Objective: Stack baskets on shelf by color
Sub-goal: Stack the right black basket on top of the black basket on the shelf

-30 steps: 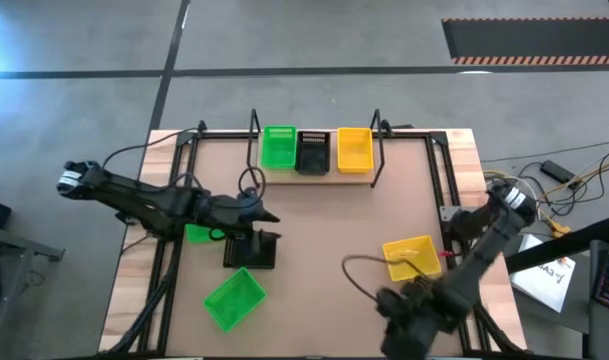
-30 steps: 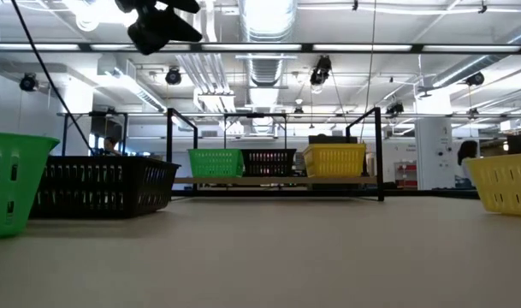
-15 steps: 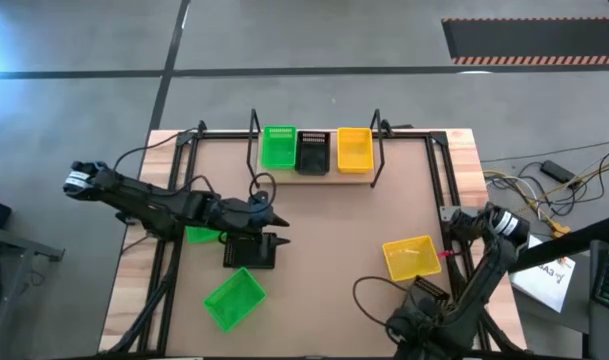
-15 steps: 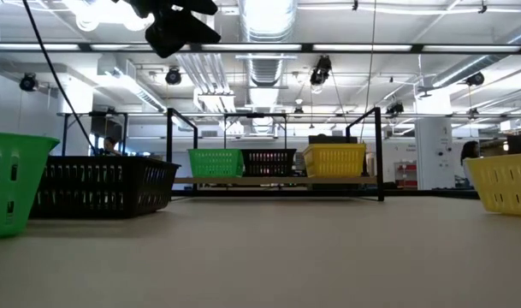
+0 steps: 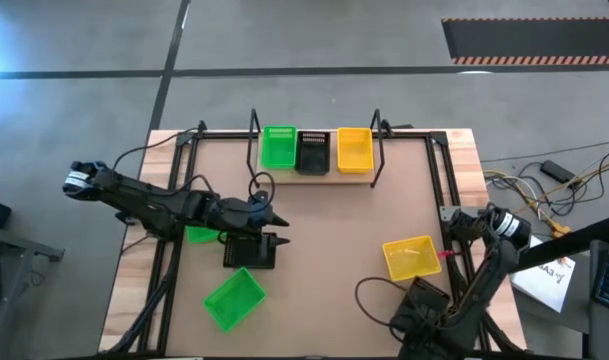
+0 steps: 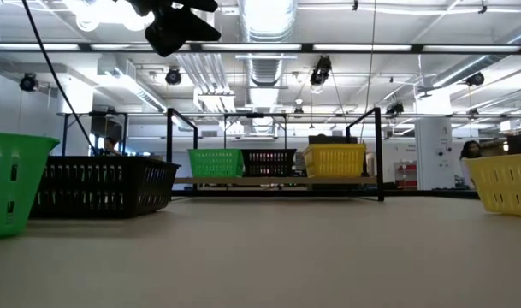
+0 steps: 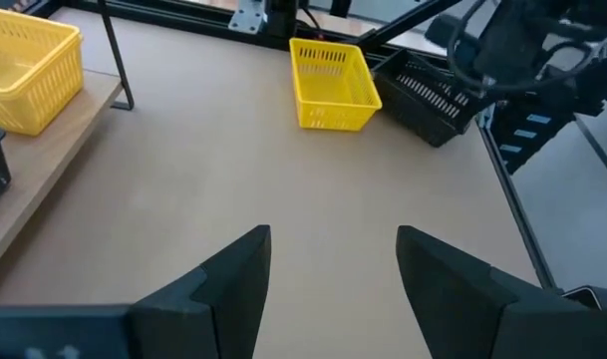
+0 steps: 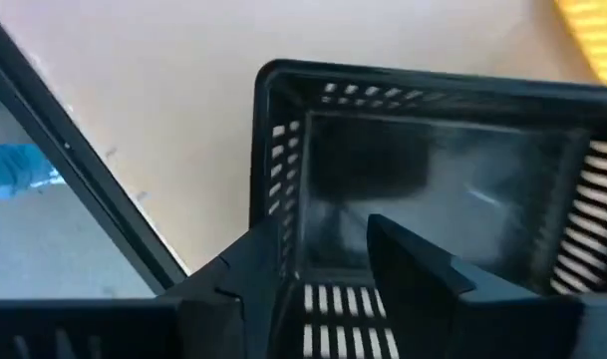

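Right gripper (image 8: 323, 261) straddles the near wall of a black basket (image 8: 433, 179), jaws narrowly parted. Left gripper (image 7: 333, 269) half open, well apart from that basket, over bare bench (image 7: 283, 170).

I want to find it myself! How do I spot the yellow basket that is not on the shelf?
Start at the wooden shelf at the table's far edge, which holds a green, a black and a yellow basket. Come toward the near right corner: the lone yellow basket sits flat on the tabletop there. A black basket lies just nearer, but this is the only yellow one off the shelf.
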You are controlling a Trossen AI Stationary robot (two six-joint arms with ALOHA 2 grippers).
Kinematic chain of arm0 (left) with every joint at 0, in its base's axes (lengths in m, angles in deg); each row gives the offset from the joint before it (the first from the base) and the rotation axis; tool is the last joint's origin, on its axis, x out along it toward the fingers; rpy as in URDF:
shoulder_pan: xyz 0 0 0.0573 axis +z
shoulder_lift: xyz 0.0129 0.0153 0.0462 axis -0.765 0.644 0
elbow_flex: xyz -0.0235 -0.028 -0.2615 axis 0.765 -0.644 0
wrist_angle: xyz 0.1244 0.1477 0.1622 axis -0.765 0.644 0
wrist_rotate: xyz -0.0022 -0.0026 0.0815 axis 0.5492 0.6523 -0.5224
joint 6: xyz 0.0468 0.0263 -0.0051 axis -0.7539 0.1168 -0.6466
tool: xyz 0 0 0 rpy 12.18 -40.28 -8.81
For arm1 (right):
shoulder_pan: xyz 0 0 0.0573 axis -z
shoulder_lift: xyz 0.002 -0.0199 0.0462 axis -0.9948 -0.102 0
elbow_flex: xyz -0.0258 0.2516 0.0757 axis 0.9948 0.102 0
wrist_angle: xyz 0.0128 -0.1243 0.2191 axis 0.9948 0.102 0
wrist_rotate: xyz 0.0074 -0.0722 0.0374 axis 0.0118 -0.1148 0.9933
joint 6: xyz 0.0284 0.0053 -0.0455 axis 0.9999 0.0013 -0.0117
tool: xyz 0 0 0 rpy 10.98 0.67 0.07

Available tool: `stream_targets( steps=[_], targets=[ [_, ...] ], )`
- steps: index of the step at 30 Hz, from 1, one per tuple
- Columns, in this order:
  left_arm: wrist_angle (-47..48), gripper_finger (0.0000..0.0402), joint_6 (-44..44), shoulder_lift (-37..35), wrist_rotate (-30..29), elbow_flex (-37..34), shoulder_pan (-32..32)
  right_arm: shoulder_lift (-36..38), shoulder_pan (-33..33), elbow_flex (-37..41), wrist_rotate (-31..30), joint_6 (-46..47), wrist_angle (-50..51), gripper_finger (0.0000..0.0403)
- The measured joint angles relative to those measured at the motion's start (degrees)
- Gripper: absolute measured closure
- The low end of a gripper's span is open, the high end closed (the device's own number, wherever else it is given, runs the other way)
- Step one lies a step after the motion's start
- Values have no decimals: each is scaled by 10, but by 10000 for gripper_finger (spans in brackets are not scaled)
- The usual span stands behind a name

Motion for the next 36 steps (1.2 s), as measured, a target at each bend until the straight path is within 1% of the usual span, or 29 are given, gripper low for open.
stream_targets(
  steps=[4,8,12,13,20,25,29,31,33,36],
  targets=[
    [0,199,0,0,0,0,0,0,0,33,4,-3,-61,287],
    [0,199,0,0,0,0,0,0,1,48,11,21,-64,332],
    [-5,199,0,0,0,0,0,0,1,46,19,13,-62,382],
    [-8,199,0,0,0,0,0,0,1,42,19,6,-61,388],
    [-9,199,0,0,0,0,0,0,12,-11,19,-50,-47,394],
    [-9,199,0,-1,0,0,0,0,41,-73,25,-151,-43,394],
    [-9,199,0,-1,0,0,0,0,81,-122,62,-251,-39,394],
    [-9,199,0,-1,0,0,0,0,99,-141,64,-285,-33,394],
    [-9,199,0,-1,1,0,0,0,111,-152,63,-287,-6,394],
    [-8,199,0,-3,14,0,0,0,107,-155,62,-248,36,394]
  ],
)
